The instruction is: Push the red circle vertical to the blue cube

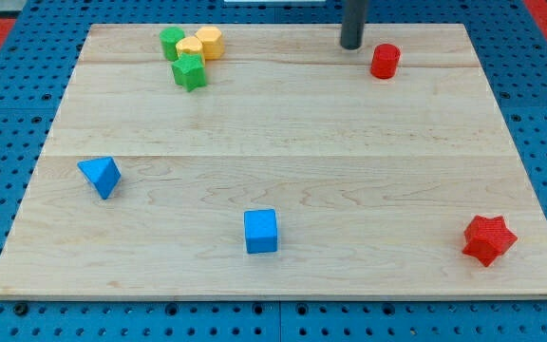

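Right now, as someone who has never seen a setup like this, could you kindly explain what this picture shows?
There is one camera view, looking down at a slant on a wooden board. I am a robot arm ending in a dark rod; nothing is held, since I only push. My tip rests near the view's top, just left of the red circle. The blue cube sits near the bottom, a blue triangle at the left, a red star at bottom right. Two green blocks and two yellow blocks cluster at top left.
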{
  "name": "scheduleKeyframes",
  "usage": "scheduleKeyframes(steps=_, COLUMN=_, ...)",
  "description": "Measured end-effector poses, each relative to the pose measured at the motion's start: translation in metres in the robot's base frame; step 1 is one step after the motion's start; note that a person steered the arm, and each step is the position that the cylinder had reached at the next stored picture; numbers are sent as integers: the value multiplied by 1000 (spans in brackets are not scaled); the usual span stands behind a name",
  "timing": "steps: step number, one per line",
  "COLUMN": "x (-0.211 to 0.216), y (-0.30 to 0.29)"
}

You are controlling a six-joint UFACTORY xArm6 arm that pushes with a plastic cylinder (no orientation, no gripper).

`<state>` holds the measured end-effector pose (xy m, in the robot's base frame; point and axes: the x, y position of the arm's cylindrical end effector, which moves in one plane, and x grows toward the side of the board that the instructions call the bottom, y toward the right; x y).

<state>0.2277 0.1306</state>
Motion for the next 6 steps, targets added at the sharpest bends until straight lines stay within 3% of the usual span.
scheduleKeyframes(steps=1, x=28, y=40)
scheduleKeyframes(steps=3, x=104, y=19)
scheduleKeyframes(steps=4, x=113, y=45)
scheduleKeyframes(steps=6, x=146, y=-73)
